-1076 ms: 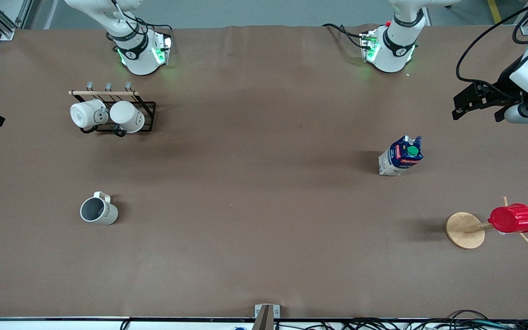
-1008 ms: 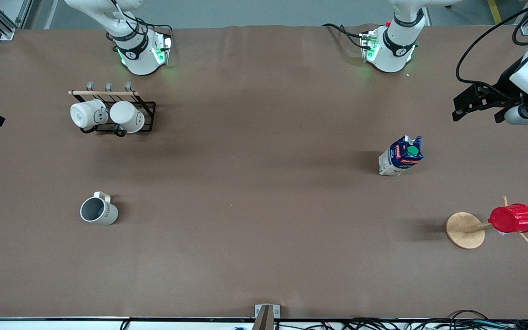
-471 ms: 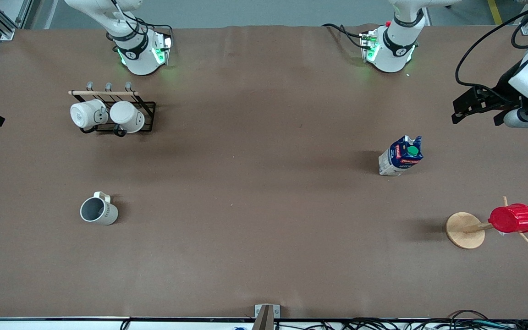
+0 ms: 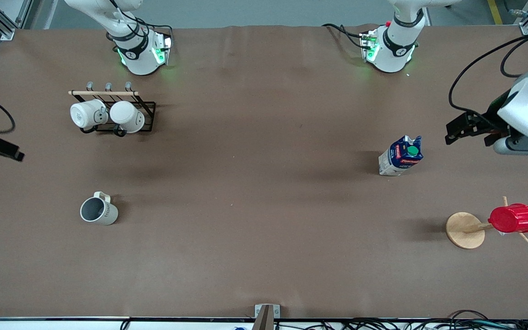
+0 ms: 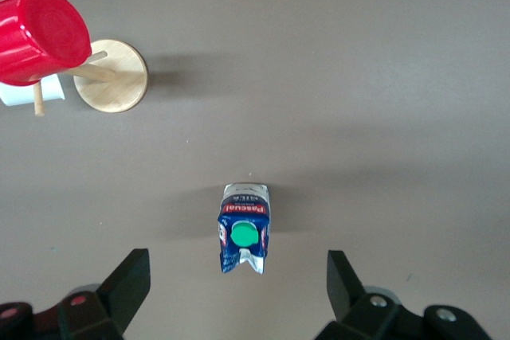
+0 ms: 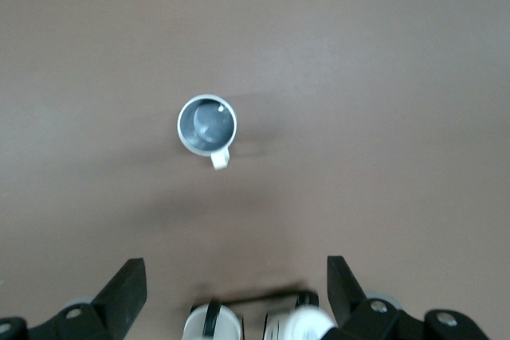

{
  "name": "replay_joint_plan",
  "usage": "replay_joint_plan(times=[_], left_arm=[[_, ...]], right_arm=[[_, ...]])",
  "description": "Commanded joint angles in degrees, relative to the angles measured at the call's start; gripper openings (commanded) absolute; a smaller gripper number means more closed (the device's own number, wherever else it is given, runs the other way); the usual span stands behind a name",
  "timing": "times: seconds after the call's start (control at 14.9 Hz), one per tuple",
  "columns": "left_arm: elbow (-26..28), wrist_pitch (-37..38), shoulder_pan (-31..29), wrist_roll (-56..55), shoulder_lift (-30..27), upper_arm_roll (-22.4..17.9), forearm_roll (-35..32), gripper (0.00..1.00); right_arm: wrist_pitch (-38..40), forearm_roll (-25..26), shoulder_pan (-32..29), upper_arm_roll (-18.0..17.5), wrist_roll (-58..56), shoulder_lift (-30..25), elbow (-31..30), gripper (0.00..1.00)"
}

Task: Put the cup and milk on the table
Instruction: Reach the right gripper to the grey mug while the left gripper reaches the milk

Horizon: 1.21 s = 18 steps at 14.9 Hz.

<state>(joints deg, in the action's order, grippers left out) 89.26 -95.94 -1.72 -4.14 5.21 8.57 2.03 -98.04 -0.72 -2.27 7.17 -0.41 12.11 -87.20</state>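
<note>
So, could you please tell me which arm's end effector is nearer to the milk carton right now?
Left. The left end effector hovers open high above the table, still short of the milk carton, toward its own end of the table. The right end effector, also open, is up near the mug.

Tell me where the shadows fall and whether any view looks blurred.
Front view: sharp, with soft shadows beside the milk carton and the cup. Left wrist view: clear, faint shadow band by the carton. Right wrist view: the cup is slightly soft, and the two white mugs at the edge are smeared.
</note>
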Motion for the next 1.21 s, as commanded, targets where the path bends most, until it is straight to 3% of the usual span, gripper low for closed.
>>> replay_joint_plan(times=[0.0,0.2,0.54,0.87,0.94,1.01,1.14], left_arm=[[4.6,-4.4,-0.9,0.8,0.2,0.2,0.0,0.96],[13.7,-10.8,-0.8,1.0,-0.7,0.7,-1.1,0.96],[29.8,-23.0,-0.9,1.0,-4.1,0.7,-1.1,0.96],[38.6,-28.4,-0.9,1.1,-5.8,0.9,-1.2,0.95],[39.8,-28.9,-0.9,1.3,-6.2,0.8,-1.2,0.94],[40.7,-29.5,-0.8,1.2,-6.3,0.9,-1.2,0.93],[42.0,-30.7,-0.8,1.3,-6.3,0.9,-1.2,0.93]], right_arm=[[-5.4,-1.0,-0.3,-0.4,-2.7,6.8,0.4,1.00],[-11.5,-3.0,-0.3,-0.4,-6.8,12.8,0.1,1.00],[-28.0,-3.3,0.0,-0.7,-12.1,18.1,-7.7,1.00],[-32.8,-5.6,0.2,-0.7,-13.6,23.0,-7.8,0.97],[-32.9,-5.6,0.2,-0.8,-13.6,23.3,-7.9,0.86],[-33.0,-5.6,0.3,-0.8,-13.6,23.4,-8.3,0.69],[-33.9,-5.6,0.8,-0.8,-13.7,23.4,-9.3,0.25]])
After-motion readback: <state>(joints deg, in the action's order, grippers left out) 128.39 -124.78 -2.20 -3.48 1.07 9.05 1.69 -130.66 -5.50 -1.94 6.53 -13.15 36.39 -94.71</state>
